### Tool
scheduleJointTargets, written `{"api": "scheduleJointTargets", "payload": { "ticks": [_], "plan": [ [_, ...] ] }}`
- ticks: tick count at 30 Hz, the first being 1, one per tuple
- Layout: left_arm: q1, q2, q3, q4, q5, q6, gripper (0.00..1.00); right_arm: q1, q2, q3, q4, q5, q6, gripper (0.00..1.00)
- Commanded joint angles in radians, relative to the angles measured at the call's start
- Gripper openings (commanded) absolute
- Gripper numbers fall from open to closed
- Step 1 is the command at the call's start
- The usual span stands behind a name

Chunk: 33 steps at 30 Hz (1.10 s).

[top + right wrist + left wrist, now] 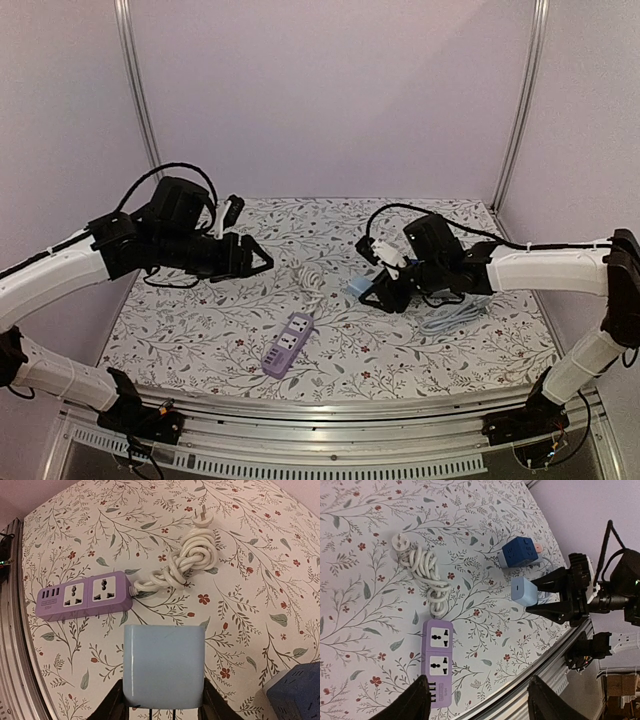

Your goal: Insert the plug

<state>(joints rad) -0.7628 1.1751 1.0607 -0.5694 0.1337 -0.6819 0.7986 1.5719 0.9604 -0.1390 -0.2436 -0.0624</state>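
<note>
Carry step: right gripper (388, 290) clamps the pale blue plug block (164, 664) aloft, well right of the purple power strip (287, 344), left gripper (258, 256) spread and empty above the table (200, 330); next, probably, squaring the block over a socket.

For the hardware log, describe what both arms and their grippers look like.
The left arm and right arm have white tube-like links joined by black joints and black wrists. A loose black cable loops over each wrist. The left gripper and right gripper are black, with two tapered, wedge-shaped fingers. No markings are legible.
</note>
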Motion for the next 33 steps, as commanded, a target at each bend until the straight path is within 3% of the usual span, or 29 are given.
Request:
{"api": "scheduleJointTargets", "payload": {
  "ticks": [1, 10, 19, 28, 33],
  "plan": [
    [-0.016, 0.072, 0.069, -0.015, 0.088, -0.014, 0.66, 0.006, -0.095, 0.045, -0.072, 0.019, 0.018, 0.00],
    [-0.066, 0.247, 0.246, 0.037, 0.201, -0.057, 0.67, 0.007, -0.189, 0.165, -0.165, 0.038, 0.007, 0.00],
    [-0.087, 0.467, 0.434, 0.086, 0.436, -0.244, 0.63, 0.060, -0.235, 0.216, -0.179, 0.099, -0.012, 0.00],
    [-0.087, 0.485, 0.465, 0.193, 0.513, -0.338, 0.62, 0.119, -0.229, 0.227, -0.179, 0.130, -0.031, 0.00],
    [-0.081, 0.485, 0.458, 0.200, 0.533, -0.347, 0.55, 0.126, -0.219, 0.237, -0.171, 0.123, -0.043, 0.00]
  ]
}}
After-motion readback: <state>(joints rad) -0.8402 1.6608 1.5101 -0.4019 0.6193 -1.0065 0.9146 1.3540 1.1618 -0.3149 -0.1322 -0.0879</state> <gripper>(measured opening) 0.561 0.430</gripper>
